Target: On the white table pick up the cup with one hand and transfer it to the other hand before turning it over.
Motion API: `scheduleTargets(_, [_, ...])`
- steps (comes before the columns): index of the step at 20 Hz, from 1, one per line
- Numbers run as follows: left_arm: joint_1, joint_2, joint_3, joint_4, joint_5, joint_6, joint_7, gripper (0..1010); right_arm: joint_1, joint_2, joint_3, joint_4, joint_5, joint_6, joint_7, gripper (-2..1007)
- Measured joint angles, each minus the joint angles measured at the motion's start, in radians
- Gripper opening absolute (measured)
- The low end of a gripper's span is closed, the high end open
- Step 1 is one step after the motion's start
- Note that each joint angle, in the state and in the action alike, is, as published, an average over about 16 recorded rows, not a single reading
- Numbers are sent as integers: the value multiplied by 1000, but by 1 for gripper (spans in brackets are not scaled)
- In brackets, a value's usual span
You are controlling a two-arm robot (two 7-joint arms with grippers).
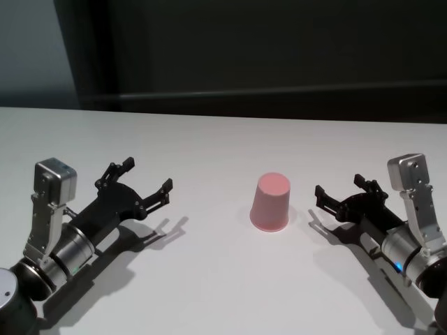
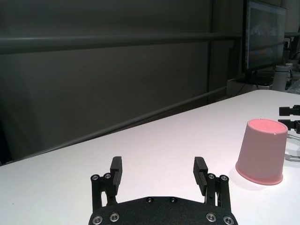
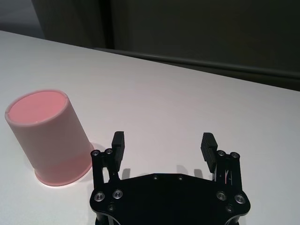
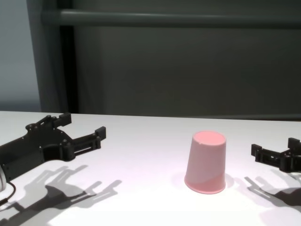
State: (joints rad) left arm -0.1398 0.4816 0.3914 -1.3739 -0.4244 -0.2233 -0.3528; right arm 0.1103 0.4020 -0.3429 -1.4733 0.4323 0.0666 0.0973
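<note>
While it stands inverted, the cup axis-vertical, rim down on the white table, between open left gripper and open right gripper.

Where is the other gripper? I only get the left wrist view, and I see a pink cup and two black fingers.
Observer: The right gripper is just to the right of the cup, low over the white table, not touching the cup.
Operator: Is it open?
Observer: Yes. The right wrist view shows its jaws wide apart with nothing between them.
Operator: Which gripper is nearer the cup?
Observer: The right one. In the head view the left gripper is clearly farther from it.
</note>
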Motion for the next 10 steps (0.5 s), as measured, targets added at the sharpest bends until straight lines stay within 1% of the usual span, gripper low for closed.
scheduleTargets(10, [0, 0, 0, 0, 0, 0, 0, 1001, 1, 0, -1, -1, 1, 1, 1, 1002])
